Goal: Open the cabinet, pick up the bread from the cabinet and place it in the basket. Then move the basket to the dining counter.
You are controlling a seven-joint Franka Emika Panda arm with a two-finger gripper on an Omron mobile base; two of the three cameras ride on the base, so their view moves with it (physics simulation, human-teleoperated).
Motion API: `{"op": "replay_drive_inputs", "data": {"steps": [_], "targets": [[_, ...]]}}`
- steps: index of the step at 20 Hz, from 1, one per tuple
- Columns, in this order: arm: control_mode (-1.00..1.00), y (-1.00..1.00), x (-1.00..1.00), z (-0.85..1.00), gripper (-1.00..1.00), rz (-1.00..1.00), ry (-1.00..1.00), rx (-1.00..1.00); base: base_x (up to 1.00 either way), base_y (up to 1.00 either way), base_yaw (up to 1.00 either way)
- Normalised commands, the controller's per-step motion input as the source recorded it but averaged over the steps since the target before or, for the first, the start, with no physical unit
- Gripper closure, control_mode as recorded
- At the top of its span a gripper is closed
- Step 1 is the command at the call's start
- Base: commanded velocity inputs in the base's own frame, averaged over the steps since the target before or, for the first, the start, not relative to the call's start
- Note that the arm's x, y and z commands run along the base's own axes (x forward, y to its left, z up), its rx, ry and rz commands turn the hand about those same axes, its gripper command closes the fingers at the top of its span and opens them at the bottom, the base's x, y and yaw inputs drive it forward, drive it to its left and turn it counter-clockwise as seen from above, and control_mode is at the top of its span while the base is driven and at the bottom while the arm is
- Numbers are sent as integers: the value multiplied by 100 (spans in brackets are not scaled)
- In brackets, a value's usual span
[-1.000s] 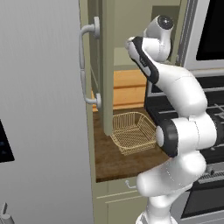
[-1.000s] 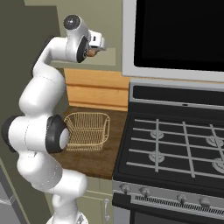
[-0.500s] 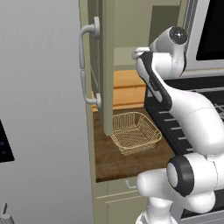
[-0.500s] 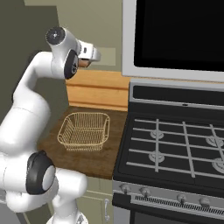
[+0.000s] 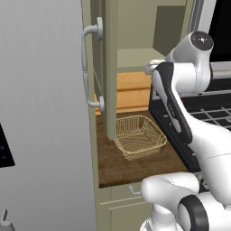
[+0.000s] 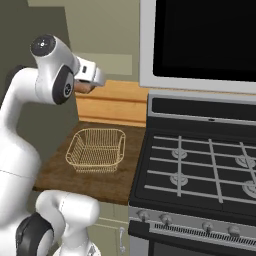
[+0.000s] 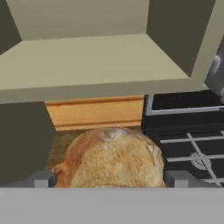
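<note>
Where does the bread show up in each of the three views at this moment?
Left base view: I cannot make it out.
Right base view: bread, upper left, a brown sliver under the white hand.
Hand view: bottom centre, between the finger tips.
Shared landmark: the basket on the wood worktop, in both base views.

A kitchen: gas stove (image 6: 200,170), olive cabinet (image 5: 110,67), wooden worktop (image 5: 135,162), steel fridge (image 5: 40,113)

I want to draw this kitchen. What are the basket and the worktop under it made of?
The basket looks like thin golden wire woven into an open mesh, slightly shiny; you can see the worktop through it. The worktop looks like dark brown wood with a matte finish, since streaky grain lines run along it. It is rendered, so that's only how they look.
</note>
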Motion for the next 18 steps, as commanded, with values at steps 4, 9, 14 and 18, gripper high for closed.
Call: {"op": "replay_drive_inputs", "data": {"steps": [4, 9, 14, 18], "targets": [[-100, 0, -96, -33, 100, 0, 19, 3, 0, 0, 0], [-100, 0, -72, -13, 100, 0, 22, 3, 0, 0, 0], [-100, 2, 33, -58, 100, 1, 19, 0, 0, 0, 0], [-100, 1, 68, -76, 100, 3, 31, 0, 0, 0, 0]]}}
